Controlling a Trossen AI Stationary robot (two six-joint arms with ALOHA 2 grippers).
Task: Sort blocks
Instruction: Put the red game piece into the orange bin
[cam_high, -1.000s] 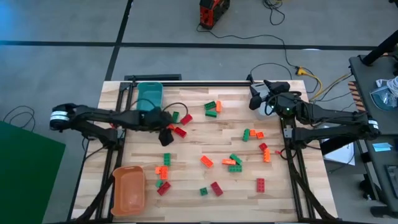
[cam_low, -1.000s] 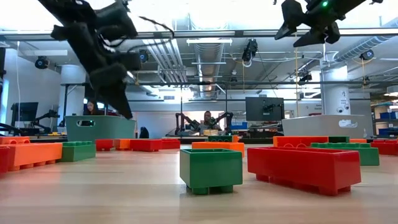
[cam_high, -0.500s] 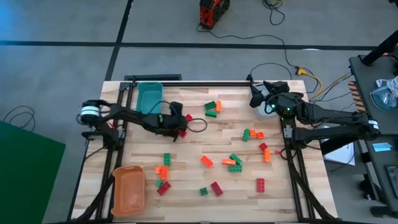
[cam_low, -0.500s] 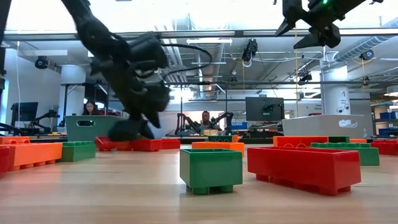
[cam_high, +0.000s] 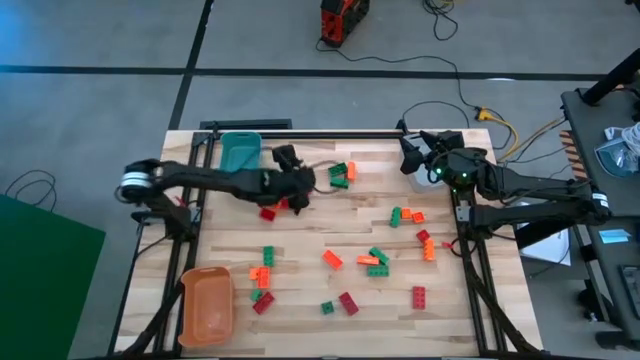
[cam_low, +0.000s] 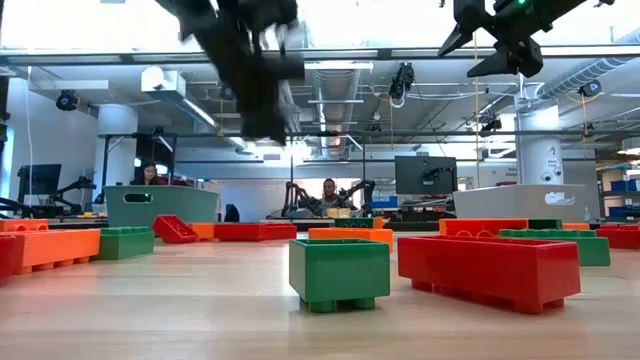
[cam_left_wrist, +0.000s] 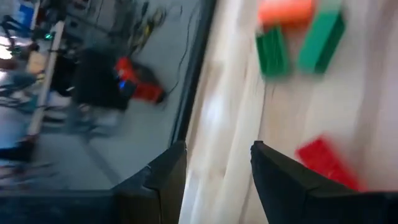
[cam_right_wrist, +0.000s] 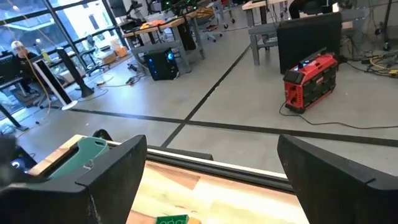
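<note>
Some two dozen red, orange and green blocks (cam_high: 378, 258) lie scattered over the wooden table (cam_high: 470, 310), none in the teal bin (cam_high: 240, 153). Beside that bin, the left gripper (cam_high: 297, 187) hangs above two red blocks (cam_high: 276, 208), fingers apart and empty. Far from the bin, the right gripper (cam_high: 410, 155) waits, spread wide.

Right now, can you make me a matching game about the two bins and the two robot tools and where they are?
Things:
1. teal rectangular plastic bin
2. orange rectangular plastic bin
3. left tool
4. right tool

Places in the high view:
a. table's top right
b. table's bottom-left corner
c. table's top edge, left side
d. raised, left of the table's middle

Pairs: 1-c, 2-b, 3-d, 4-a
</note>
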